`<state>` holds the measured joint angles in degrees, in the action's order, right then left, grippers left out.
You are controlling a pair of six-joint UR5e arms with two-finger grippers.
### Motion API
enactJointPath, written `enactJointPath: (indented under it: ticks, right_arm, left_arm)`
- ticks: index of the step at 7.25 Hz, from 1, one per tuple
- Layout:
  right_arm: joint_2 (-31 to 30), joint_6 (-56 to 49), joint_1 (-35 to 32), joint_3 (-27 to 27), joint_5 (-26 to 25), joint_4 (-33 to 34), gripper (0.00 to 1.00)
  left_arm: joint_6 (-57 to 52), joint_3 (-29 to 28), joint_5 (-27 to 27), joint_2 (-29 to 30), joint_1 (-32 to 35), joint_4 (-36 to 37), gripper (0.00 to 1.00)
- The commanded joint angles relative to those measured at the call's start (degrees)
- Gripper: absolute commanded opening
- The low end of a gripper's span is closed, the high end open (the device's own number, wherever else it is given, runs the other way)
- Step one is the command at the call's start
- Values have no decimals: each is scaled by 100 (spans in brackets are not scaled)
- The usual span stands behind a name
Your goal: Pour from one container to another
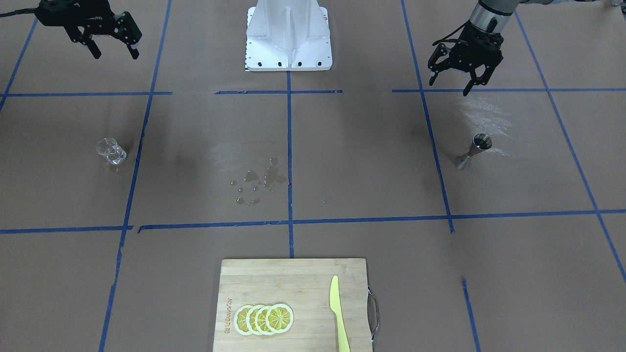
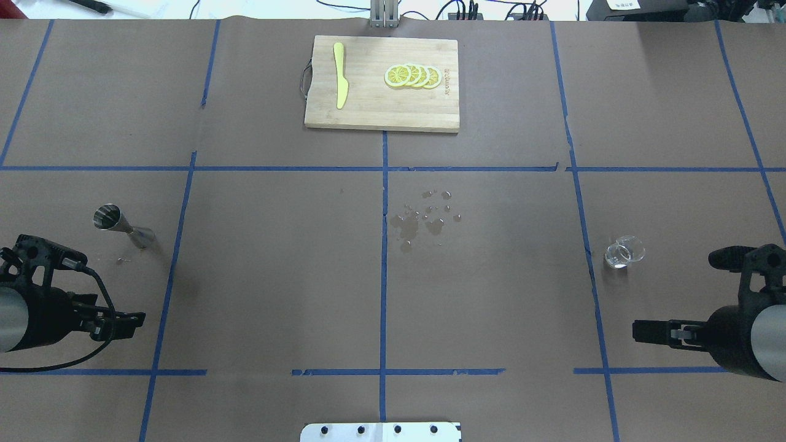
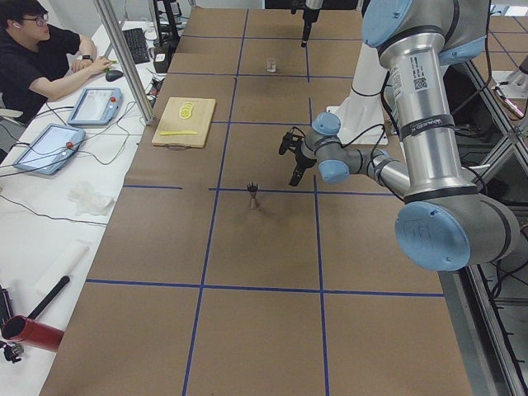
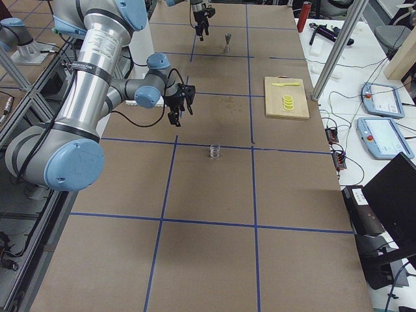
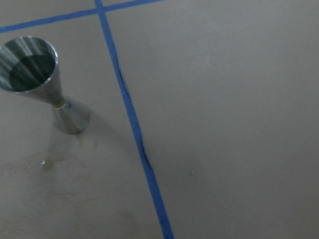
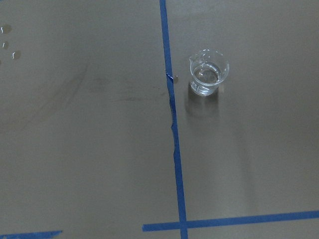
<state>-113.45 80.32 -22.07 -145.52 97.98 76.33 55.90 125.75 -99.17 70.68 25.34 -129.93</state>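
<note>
Clear glass cup (image 1: 111,151), upright on the table (image 1: 342,146) before the right end effector (image 1: 115,53); silver jigger (image 1: 473,152), upright before the left end effector (image 1: 450,83) — well apart, likely one vessel per arm. Both end effectors hang spread and empty, plainest from the front; only the right wrist view shows liquid in the cup — the left, the jigger's open bowl.

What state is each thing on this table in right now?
glass cup: upright, ungripped, seemingly some clear liquid inside
jigger: upright, ungripped
left gripper: open, empty
right gripper: open, empty
spilled droplets: scattered mid-table
lemon slices: overlapping on the cutting board
knife: flat beside them
</note>
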Motion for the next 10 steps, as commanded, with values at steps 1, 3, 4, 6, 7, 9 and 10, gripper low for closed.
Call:
enactJointPath:
  ticks: [1,3,4,6,7,9,10]
  right_arm:
    - [891,-1119,-1111,-398,1236,1879,100]
    - [1428,-2365,-2017,-381,1644,2787,100]
    - [1796,-2885,-2264,-337,1689,3330,100]
    - [2438,-4018,-2862,-197,1803,4272,100]
    - [2668,-4433,-3195,-75,1960,4459,100]
    - [2731,-5495,-4073,468,2373,4417,100]
    - [2810,-6109,-4504,785,2462,4417,100]
  left_arm:
    - [-61,142,-1422,16,530,38,100]
    - [-437,345,-2461,34,1277,238,100]
    - [-822,397,-2910,95,1342,640,100]
    - [-1639,328,-3475,122,1919,802,100]
    - [-1887,232,-3477,165,2149,811,100]
    - [-2537,-433,-3468,611,2911,811,100]
    - [-2905,-916,-3390,918,3333,811,100]
